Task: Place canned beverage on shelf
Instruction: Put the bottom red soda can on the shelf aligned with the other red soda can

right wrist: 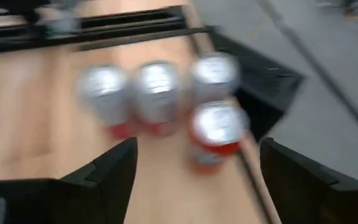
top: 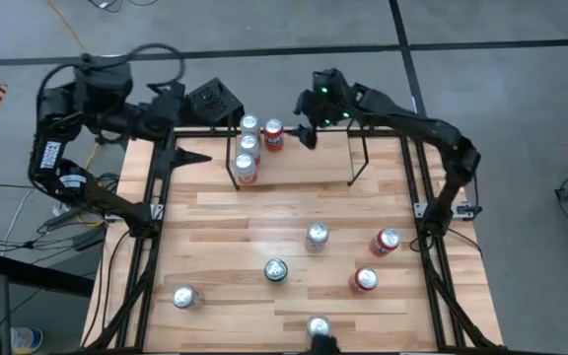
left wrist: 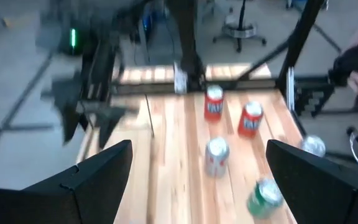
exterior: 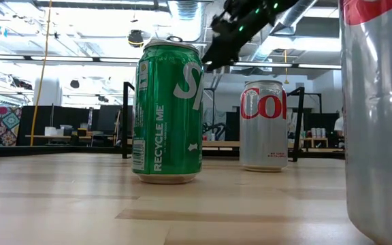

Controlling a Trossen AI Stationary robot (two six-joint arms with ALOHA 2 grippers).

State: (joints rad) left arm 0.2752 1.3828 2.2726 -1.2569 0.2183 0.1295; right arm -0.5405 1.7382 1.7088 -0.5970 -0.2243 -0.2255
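The shelf (top: 357,160) stands at the table's far side. Several cans stand upright at its left end: three silver ones (top: 247,146) in a row and a red one (top: 273,134) beside them. The right wrist view shows the same group, with the red can (right wrist: 215,129) nearest. My right gripper (top: 308,133) hovers open above the shelf, just right of the red can, with nothing between its fingers (right wrist: 114,165). My left gripper (top: 191,155) hangs open and high over the table's far left corner, also with nothing in it (left wrist: 197,180).
Loose cans stand on the table's near half: a silver one (top: 317,237), two red ones (top: 386,242) (top: 365,281), a green one (top: 276,270), and two silver ones (top: 184,297) (top: 319,326). A black tubular frame (top: 153,212) borders the tabletop. The shelf's right part is bare.
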